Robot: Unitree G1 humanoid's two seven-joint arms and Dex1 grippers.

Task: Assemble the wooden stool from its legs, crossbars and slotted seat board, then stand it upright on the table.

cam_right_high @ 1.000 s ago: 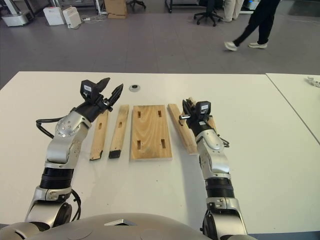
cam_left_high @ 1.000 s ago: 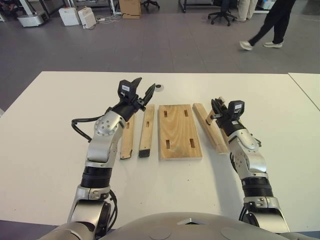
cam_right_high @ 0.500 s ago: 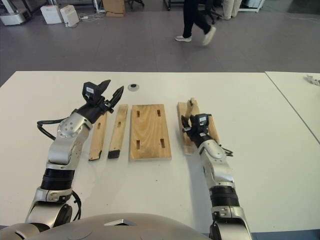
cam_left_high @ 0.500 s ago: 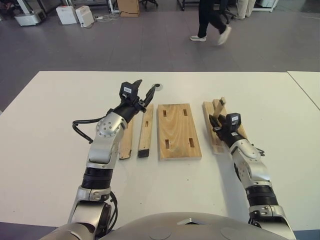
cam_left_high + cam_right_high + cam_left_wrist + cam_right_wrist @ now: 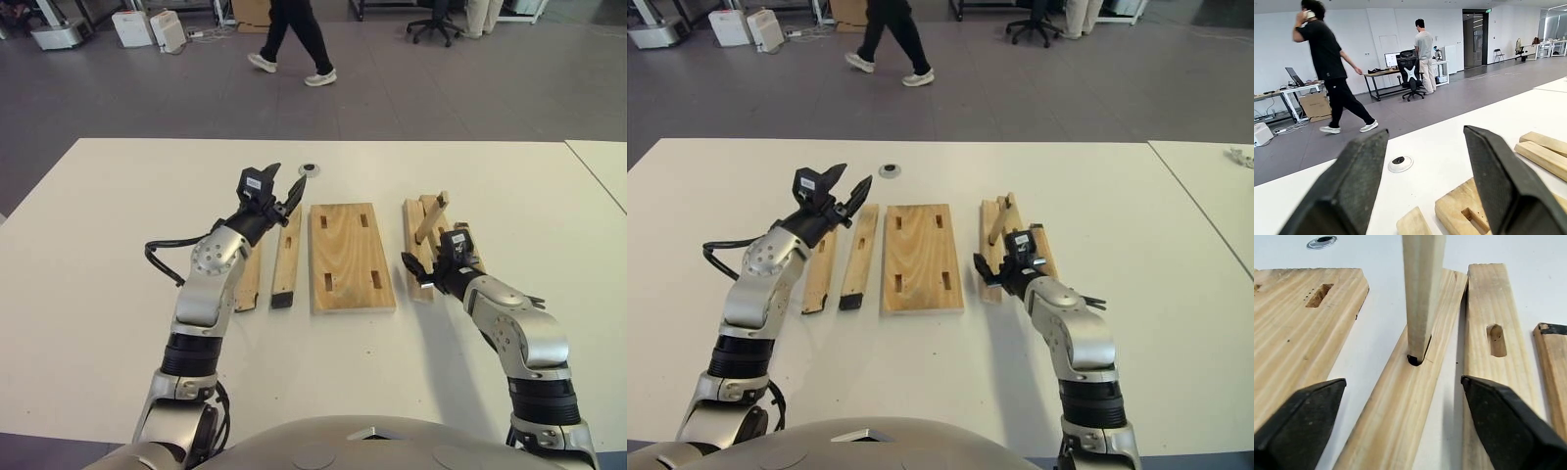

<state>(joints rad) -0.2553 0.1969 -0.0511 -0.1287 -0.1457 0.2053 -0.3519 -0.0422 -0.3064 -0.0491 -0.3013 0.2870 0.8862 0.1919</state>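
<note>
The slotted seat board (image 5: 351,257) lies flat in the middle of the table. Two wooden legs (image 5: 287,253) (image 5: 247,279) lie to its left, one with a dark near end. My left gripper (image 5: 284,182) hovers open over their far ends, holding nothing. Right of the board lie more legs (image 5: 415,257) (image 5: 463,245). A crossbar (image 5: 1422,289) stands tilted up out of a slot in the inner leg (image 5: 1400,401). My right gripper (image 5: 425,266) is open at that leg's near end, one finger (image 5: 1300,416) on each side of it.
A round cable grommet (image 5: 311,169) sits in the table beyond the left legs. A second table (image 5: 602,166) begins at the far right. The near half of the table (image 5: 323,372) is bare white surface.
My right gripper drew back to the near end of the right legs. Those legs swung from slanted to parallel with the board, and the crossbar now stands up from one. The left arm barely shifted.
</note>
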